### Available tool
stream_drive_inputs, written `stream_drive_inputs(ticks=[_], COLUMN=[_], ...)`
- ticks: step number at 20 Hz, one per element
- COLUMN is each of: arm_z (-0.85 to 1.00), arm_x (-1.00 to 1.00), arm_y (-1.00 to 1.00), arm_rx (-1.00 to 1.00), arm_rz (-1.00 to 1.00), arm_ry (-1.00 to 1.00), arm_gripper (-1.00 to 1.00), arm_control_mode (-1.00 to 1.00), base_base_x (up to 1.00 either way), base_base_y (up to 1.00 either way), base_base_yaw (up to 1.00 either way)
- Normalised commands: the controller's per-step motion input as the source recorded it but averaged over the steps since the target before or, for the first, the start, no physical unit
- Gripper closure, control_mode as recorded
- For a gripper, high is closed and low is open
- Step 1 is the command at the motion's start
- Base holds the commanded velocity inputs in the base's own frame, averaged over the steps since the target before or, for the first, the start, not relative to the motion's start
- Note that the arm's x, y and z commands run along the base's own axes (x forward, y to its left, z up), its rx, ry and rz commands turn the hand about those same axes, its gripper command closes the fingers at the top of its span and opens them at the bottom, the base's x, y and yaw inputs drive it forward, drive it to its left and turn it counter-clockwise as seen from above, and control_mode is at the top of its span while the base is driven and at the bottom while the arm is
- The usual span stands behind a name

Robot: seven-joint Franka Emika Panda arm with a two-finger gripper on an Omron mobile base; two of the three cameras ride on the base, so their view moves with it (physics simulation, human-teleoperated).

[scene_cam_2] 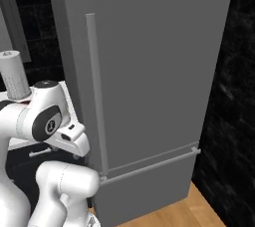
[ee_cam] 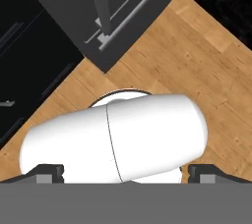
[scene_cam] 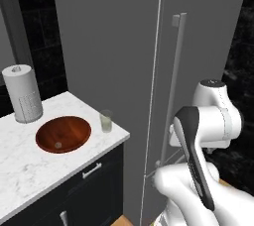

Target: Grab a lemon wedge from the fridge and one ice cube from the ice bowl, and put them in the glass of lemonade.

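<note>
Spread wide, the gripper (ee_cam: 126, 173) is hanging over wood flooring (ee_cam: 197, 66) before the closed fridge (scene_cam: 124, 46), while left of it the glass of lemonade (scene_cam: 106, 121) is standing beside the ice bowl (scene_cam: 63, 134), no writing legible.

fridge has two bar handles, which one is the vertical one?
The long handle running up the upper door of the fridge. The other bar lies horizontally across the top of the bottom drawer, meeting it near the lower left corner.

Left base cam sits behind-left, looking forward-down at table (scene_cam: 30, 165) and fridge (scene_cam: 114, 46). Right base cam sits behind-right, near the fridge door; both share its handle (scene_cam_2: 97, 96). Hand cam points down at the floor (ee_cam: 187, 61) and the fridge base.
</note>
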Motion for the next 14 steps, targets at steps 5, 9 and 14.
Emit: stream_drive_inputs(ticks=[5,9,14], arm_z=[0.0,0.0,0.0], arm_x=[0.0,0.0,0.0], arm_y=[0.0,0.0,0.0], arm_rx=[0.0,0.0,0.0], arm_rz=[0.0,0.0,0.0], arm_ry=[0.0,0.0,0.0], arm_gripper=[-1.0,-1.0,-1.0], arm_control_mode=[1.0,1.0,1.0], base_base_x=[-0.48,0.0,0.31], base_base_y=[0.17,0.0,-0.02], base_base_yaw=[0.06,0.0,0.0])
